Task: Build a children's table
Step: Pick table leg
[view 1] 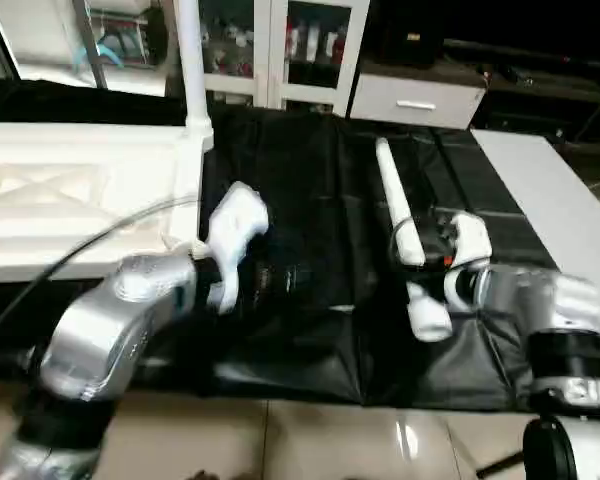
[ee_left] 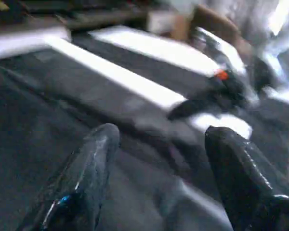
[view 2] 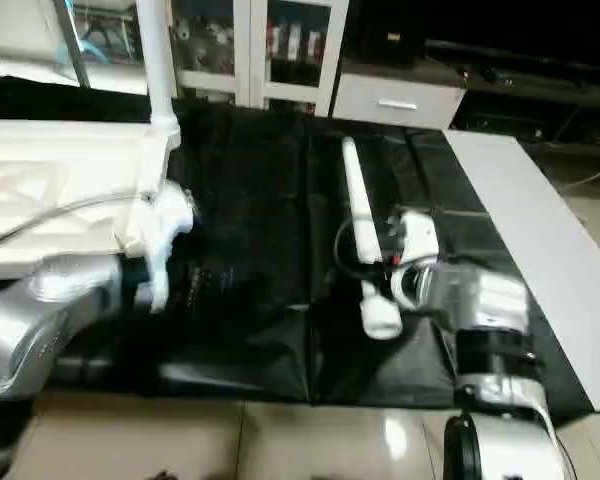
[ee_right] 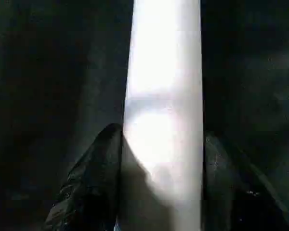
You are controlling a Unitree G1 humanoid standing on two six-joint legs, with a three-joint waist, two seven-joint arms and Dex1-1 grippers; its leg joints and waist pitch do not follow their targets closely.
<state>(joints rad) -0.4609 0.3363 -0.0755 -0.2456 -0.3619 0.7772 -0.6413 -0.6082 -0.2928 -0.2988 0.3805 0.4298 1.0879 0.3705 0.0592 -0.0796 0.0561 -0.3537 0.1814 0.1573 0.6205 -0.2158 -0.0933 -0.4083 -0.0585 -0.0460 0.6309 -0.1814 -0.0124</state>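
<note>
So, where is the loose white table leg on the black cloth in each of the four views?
Left eye view: leg right of centre, beside the right gripper.
Right eye view: leg at centre.
Left wrist view: pale bar across the upper half, beyond the fingers.
Right wrist view: leg upright at centre, between the fingers.
Shared landmark: black cloth.

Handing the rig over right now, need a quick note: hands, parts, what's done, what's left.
Left hand: open, empty, over the black mat beside the tabletop.
Right hand: fingers on both sides of a loose leg lying on the mat; firm grip not confirmed.
Tabletop lies underside up at the mat's left.
Done: one leg stands upright in the far corner socket nearest the mat.
Left: lift the loose leg and screw it into a free socket, then fit the rest; other legs not seen.
</note>
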